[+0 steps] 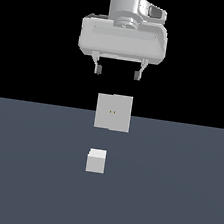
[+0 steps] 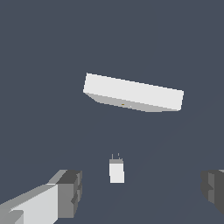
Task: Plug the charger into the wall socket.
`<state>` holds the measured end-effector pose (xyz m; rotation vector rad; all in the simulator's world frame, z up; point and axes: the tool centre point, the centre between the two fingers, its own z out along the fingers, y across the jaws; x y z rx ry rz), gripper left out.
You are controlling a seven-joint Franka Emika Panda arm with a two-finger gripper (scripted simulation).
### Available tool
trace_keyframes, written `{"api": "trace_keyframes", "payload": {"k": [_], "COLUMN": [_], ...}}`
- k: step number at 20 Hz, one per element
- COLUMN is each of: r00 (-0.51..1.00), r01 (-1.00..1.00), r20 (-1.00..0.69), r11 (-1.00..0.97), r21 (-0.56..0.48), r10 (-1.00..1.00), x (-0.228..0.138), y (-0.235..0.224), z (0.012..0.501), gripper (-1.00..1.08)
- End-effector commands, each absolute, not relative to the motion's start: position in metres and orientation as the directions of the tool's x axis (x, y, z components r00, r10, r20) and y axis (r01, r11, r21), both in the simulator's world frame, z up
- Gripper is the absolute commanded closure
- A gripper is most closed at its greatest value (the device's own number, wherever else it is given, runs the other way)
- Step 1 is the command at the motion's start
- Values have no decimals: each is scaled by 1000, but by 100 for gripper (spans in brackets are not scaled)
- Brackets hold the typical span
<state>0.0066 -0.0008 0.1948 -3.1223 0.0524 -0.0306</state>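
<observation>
Slate-grey floor (image 1: pixel 173 193), black backdrop (image 1: pixel 34 32)

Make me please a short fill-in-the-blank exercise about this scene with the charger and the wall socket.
1. The gripper hangs above both blocks with its jaws ____.
2. The charger is ____ than the wall socket.
3. The socket's face shows ____ yellowish dots.
4. The gripper holds ____.

Missing words: open; smaller; two; nothing

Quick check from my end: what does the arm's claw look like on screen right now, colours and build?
The claw has a wide, rounded pale grey body under a silvery cylindrical wrist that carries a small dark inset panel. Two thin pale fingers end in small dark grey pads. In the wrist view the fingers are boxy, light grey with darker ribbed tips. No cables or markings show.
</observation>
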Motion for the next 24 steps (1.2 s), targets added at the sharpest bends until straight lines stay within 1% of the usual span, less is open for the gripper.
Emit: {"api": "trace_keyframes", "payload": {"k": [1, 13, 24], "r00": [999, 998, 990], "r01": [-33, -27, -10], "r20": [19, 53, 141], "r11": [-999, -999, -1000], "r21": [-19, -18, -14], "r10": [-34, -28, -12], "x": [7, -4, -31], "y": [-1, 1, 6], "z": [195, 182, 148], "gripper": [-92, -92, -92]}}
